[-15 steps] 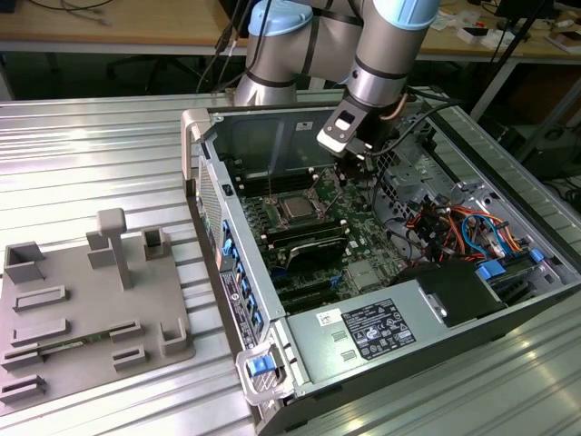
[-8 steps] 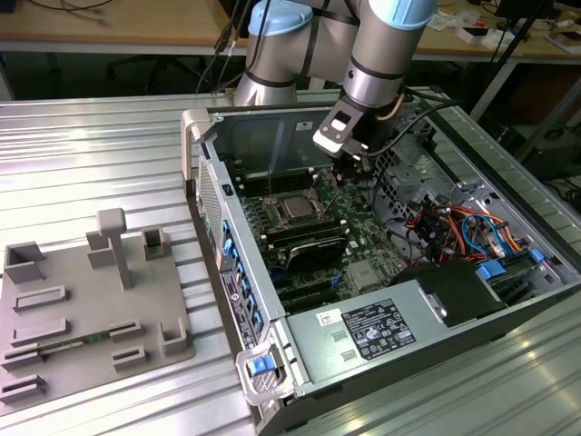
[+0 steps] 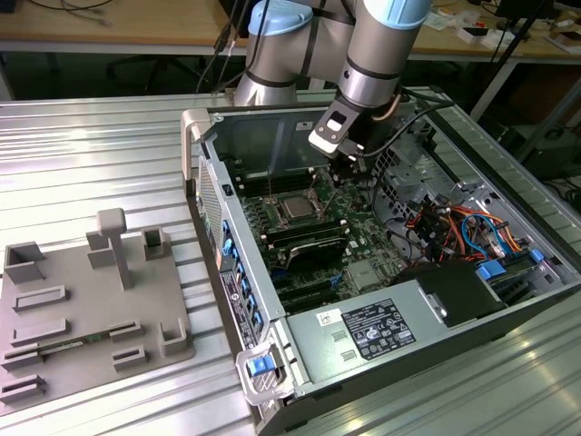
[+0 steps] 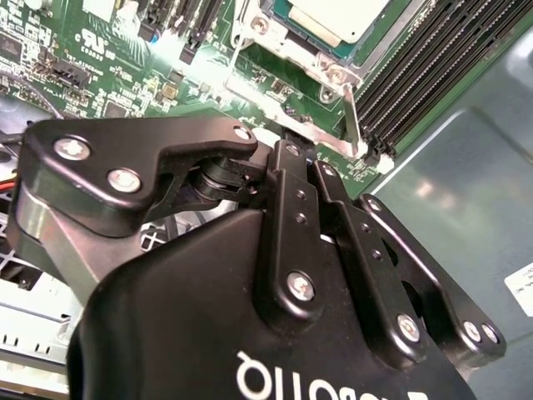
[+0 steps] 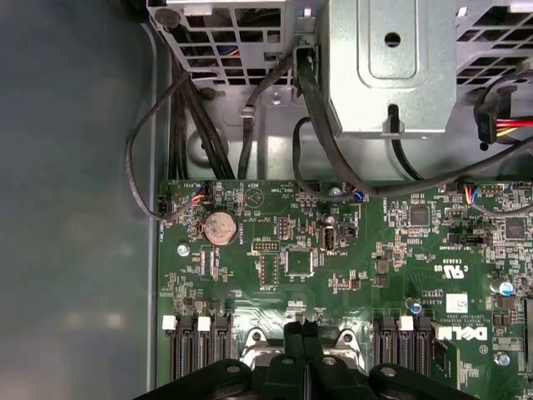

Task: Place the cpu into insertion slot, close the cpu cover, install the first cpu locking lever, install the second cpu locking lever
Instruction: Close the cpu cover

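Note:
The cpu (image 3: 295,207) lies flat in the insertion slot (image 3: 296,221) on the green board inside the open computer case. Its silver-grey top (image 4: 333,15) also shows in the second wrist view, where the cpu cover (image 4: 323,65) lies down around it as a silver frame. A thin metal locking lever (image 4: 351,117) stands up beside the socket's corner. My gripper (image 3: 343,182) hangs just off the socket toward the exterior view's right. Its black fingers (image 4: 287,167) are shut together, tips down near the board (image 5: 301,329). I see nothing held between them.
Black memory slots (image 4: 416,58) flank the socket. A grey power supply (image 3: 363,331) fills the case's near end, with coloured cables (image 3: 463,227) at the exterior view's right. A metal drive cage (image 5: 391,67) and black cables sit beyond the board. A grey fixture tray (image 3: 82,309) lies outside the case.

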Robot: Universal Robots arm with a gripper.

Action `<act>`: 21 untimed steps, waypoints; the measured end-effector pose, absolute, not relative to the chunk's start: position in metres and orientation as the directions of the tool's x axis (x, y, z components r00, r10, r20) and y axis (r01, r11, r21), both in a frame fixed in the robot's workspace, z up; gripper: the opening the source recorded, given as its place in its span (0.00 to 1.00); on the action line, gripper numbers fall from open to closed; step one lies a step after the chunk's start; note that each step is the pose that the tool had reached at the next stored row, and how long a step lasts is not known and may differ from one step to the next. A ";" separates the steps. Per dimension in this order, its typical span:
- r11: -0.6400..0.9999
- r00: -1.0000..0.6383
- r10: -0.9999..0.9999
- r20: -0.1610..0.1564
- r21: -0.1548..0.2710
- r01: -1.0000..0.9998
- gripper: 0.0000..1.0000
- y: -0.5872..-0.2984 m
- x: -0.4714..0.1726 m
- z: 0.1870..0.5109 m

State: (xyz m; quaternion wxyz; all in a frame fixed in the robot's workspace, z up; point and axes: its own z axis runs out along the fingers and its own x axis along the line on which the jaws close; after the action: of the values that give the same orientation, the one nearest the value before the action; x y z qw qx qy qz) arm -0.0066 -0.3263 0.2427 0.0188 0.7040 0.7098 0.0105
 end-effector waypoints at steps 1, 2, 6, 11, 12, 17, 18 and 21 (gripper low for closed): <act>0.009 -0.008 1.000 -0.012 0.041 0.999 0.11 -0.326 -0.008 0.243; 0.009 -0.008 1.000 -0.012 0.041 0.999 0.11 -0.326 -0.008 0.243; 0.009 -0.008 1.000 -0.012 0.041 0.999 0.11 -0.326 -0.011 0.243; 0.008 -0.008 1.000 -0.012 0.041 0.999 0.11 -0.326 -0.015 0.243; 0.008 -0.008 1.000 -0.012 0.041 0.999 0.11 -0.326 -0.015 0.243; 0.008 -0.008 1.000 -0.012 0.041 0.999 0.11 -0.326 -0.018 0.243; 0.009 -0.008 1.000 -0.012 0.041 0.999 0.11 -0.326 -0.018 0.243; 0.009 -0.008 1.000 -0.012 0.041 0.999 0.11 -0.326 -0.020 0.243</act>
State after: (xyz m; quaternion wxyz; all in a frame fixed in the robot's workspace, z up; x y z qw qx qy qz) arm -0.0198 -0.3264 0.2427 0.0188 0.7040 0.7099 0.0105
